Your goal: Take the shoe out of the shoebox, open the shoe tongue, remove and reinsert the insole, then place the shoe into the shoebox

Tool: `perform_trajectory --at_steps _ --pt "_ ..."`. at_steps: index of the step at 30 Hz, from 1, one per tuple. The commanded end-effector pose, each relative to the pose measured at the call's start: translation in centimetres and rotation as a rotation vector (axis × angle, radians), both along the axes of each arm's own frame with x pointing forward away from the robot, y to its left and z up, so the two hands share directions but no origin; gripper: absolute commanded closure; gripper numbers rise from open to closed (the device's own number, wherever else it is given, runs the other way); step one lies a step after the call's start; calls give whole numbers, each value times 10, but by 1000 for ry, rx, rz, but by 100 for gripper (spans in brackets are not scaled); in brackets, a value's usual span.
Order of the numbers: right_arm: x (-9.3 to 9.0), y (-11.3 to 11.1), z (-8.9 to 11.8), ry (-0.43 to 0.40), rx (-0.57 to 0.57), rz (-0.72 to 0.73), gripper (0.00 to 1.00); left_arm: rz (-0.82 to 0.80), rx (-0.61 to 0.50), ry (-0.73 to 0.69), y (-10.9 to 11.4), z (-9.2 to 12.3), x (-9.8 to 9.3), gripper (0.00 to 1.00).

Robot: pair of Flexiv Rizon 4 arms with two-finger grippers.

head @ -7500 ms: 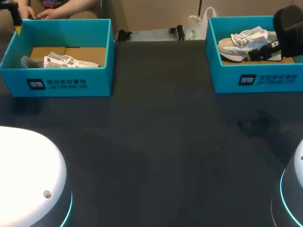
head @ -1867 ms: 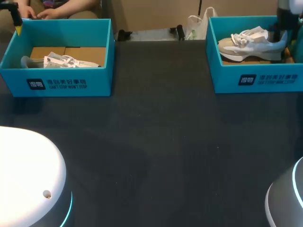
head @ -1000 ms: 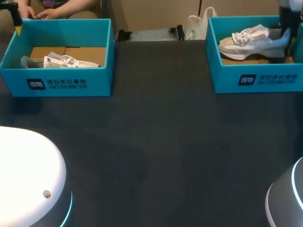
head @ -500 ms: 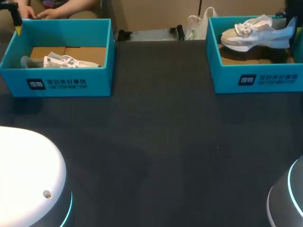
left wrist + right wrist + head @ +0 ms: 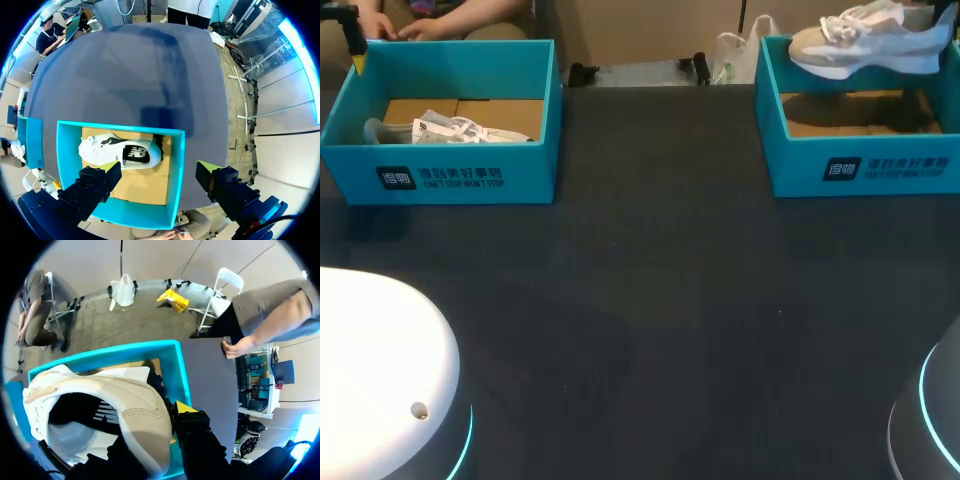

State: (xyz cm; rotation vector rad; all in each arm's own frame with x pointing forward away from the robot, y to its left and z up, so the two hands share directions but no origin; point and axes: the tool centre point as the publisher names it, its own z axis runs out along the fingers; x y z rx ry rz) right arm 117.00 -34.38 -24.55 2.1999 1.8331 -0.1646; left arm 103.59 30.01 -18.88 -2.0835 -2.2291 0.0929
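A white and beige sneaker [image 5: 865,38] hangs level above the right teal shoebox [image 5: 860,165], clear of its rim. My right gripper [image 5: 167,416] is shut on the heel wall of that sneaker [image 5: 100,400], one yellow tip outside and the other finger hidden inside the shoe. The box [image 5: 172,367] lies below it, showing its cardboard floor. My left gripper [image 5: 160,177] hovers open high over the left shoebox [image 5: 177,165], where a second white sneaker [image 5: 122,152] stands upright. Nothing is between its fingers.
The left shoebox [image 5: 450,165] stands at the table's far left, the right one at the far right. Dark tabletop [image 5: 650,300] lies between them. A person's hands [image 5: 415,28] rest at the far edge behind the left box.
My right gripper has lifted the sneaker straight up, from resting in the right box to hanging above its rim. The left arm has kept still.
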Motion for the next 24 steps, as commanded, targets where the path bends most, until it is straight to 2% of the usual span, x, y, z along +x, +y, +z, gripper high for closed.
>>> perform_trajectory --at_steps 1,17,24 --pt "-11 5 24 -7 10 -4 100 0 2 0 0 1 0 0" --pt "-18 22 71 -28 31 28 100 0 2 0 0 1 0 0" --pt "-21 28 84 -36 27 29 100 0 2 0 0 1 0 0"
